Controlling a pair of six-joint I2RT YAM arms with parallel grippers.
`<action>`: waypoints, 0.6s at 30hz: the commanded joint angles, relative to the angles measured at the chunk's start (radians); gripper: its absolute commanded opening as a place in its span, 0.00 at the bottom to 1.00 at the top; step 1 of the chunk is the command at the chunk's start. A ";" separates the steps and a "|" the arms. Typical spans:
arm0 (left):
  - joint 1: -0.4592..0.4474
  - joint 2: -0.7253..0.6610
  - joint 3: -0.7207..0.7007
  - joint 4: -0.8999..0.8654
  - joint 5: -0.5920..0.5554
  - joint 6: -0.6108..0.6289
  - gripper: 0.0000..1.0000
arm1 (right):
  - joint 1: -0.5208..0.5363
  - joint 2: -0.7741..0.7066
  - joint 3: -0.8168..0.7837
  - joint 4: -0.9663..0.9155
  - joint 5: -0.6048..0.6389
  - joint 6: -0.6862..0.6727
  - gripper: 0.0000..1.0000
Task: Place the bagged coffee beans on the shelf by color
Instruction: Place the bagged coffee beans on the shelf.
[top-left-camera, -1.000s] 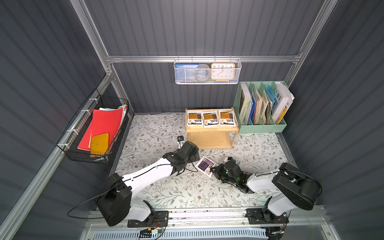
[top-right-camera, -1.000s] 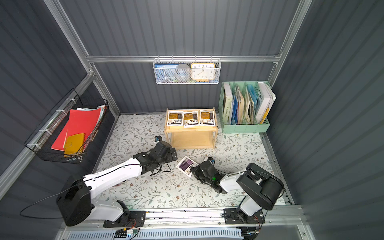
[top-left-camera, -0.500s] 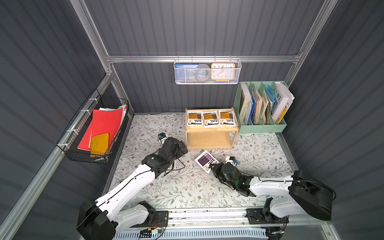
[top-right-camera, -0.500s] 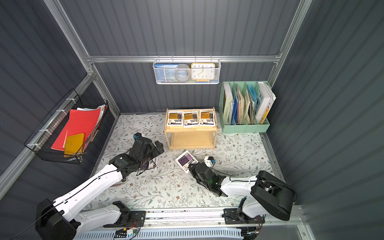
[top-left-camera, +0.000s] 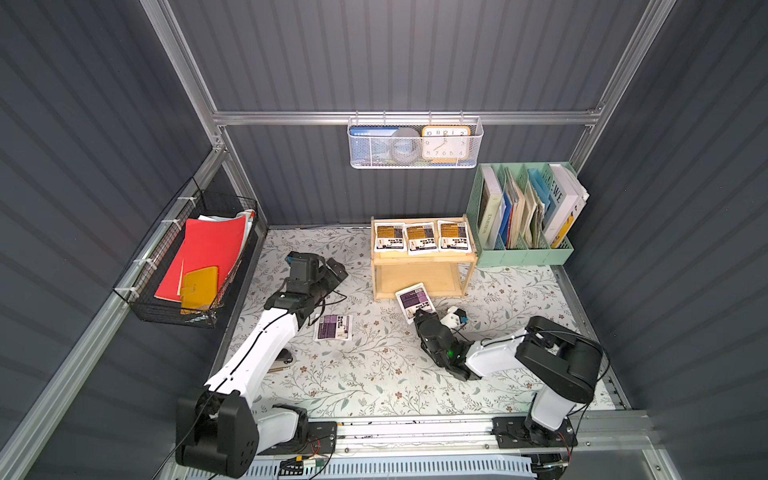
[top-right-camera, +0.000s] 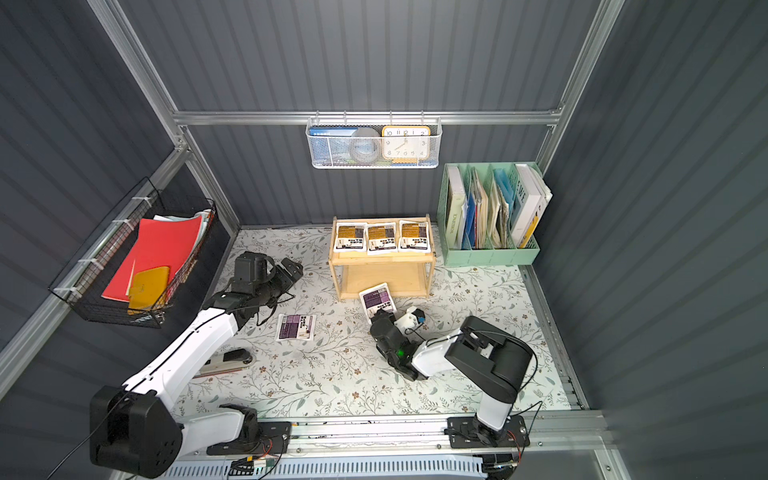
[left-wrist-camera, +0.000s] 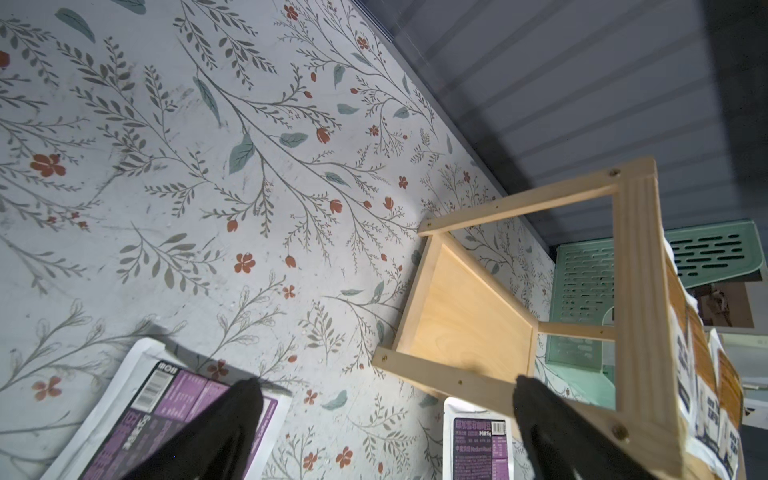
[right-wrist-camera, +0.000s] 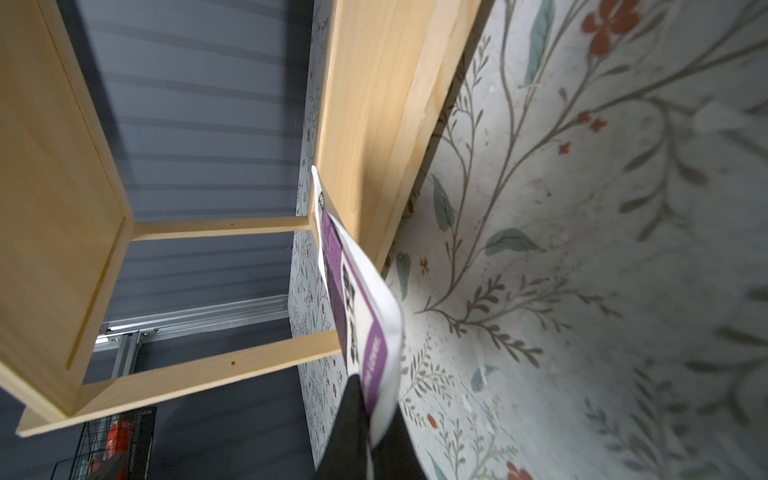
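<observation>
Item 1, right gripper (top-left-camera: 420, 312): we recorded jaws clamped on near edge of purple pouch (top-left-camera: 414, 300). Pouch tilted, far edge against front rim of shelf (top-left-camera: 424, 261) lower tier.
Item 2, left gripper (top-left-camera: 334, 272): we found jaws wide apart, nothing between them, raised above table (top-left-camera: 374, 374), well left of shelf.
Item 3, second purple pouch (top-left-camera: 333, 327): we logged it flat on table beside left arm.
Item 4, three yellow-orange pouches (top-left-camera: 422, 237): we counted them side by side on upper tier.
</observation>
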 joint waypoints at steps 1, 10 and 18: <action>0.052 0.047 0.028 0.068 0.119 0.011 1.00 | -0.005 0.068 0.074 0.085 0.078 0.024 0.00; 0.110 0.140 0.036 0.124 0.178 0.018 1.00 | -0.038 0.207 0.242 0.057 0.101 0.076 0.00; 0.123 0.186 0.054 0.146 0.198 0.022 1.00 | -0.072 0.303 0.407 -0.037 0.102 0.121 0.00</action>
